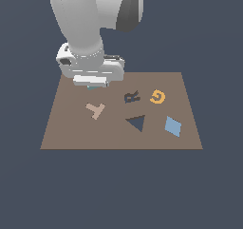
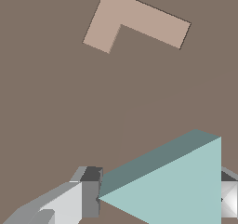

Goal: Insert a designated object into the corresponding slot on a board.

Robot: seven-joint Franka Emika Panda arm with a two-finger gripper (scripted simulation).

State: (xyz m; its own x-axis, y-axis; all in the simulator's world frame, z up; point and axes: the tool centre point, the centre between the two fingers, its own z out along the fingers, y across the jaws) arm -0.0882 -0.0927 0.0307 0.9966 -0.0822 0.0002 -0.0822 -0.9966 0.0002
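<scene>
wrist view: flat lt-teal triangle block point(image 2: 176, 190) betw jaws

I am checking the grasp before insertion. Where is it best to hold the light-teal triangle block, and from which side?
From above, with one finger at a tip of the triangle block and the other on the opposite flat edge, as the gripper seems placed now; it is held above the board.

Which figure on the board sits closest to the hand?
The tan T-shaped figure, just below the hand in the exterior view; the R, G, diamond and triangle recess lie farther right.
</scene>
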